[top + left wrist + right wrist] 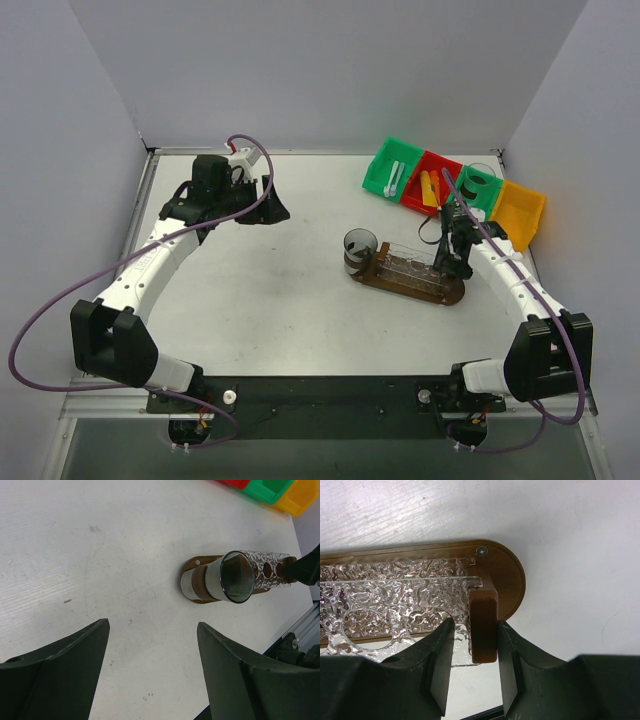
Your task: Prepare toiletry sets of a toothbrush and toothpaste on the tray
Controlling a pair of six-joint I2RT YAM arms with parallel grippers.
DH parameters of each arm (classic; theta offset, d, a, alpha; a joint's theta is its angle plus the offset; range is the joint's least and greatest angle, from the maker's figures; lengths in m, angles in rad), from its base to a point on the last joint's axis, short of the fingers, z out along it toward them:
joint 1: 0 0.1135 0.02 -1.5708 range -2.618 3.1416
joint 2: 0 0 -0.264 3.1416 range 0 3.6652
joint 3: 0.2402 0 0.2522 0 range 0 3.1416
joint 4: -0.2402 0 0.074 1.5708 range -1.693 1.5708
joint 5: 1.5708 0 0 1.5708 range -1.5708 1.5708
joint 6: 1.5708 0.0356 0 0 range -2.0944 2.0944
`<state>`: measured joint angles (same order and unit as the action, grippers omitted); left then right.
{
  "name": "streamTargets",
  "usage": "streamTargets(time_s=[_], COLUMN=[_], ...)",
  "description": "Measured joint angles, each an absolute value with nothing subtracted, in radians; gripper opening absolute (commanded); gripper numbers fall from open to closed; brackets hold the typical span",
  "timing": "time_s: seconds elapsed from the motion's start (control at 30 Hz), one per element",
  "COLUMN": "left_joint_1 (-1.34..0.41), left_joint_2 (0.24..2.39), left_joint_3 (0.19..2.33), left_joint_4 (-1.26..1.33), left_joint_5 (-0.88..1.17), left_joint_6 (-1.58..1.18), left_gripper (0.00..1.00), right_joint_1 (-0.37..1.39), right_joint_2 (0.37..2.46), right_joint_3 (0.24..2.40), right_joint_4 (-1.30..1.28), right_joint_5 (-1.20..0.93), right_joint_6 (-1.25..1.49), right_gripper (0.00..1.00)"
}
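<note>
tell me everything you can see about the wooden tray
The tray is a dark brown wooden oval with rounded ends, lying flat and angled on the white table. A wooden end block holds up a clear dimpled plate with round holes. A clear cup stands at its left end, and the right gripper is open around its right end block.

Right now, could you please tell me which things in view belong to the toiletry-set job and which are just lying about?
Belong to the job:
tray, with the right gripper open around its end block; cup on it; toothbrushes in the end green bin; toothpaste tubes in the red bin; another cup in the middle green bin.
Just lying about:
yellow bin.
</note>
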<state>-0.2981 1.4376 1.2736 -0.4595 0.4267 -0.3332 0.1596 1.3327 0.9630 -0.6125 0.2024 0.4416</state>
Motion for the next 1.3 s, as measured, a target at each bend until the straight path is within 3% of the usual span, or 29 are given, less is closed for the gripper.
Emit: streamTargets(time_s=[1.3], left_joint_1=[-0.298], left_joint_2=[1.436], left_joint_3=[1.274], left_joint_4=[-0.459], left_joint_5=[0.427], left_joint_6=[-0.333], left_gripper=[0.81], right_joint_1=[0.200], right_joint_2=[1.324], right_joint_3=[0.941], right_joint_4=[-0.549], right_joint_5=[0.203], right_joint_6=[0.373], right_gripper=[0.04])
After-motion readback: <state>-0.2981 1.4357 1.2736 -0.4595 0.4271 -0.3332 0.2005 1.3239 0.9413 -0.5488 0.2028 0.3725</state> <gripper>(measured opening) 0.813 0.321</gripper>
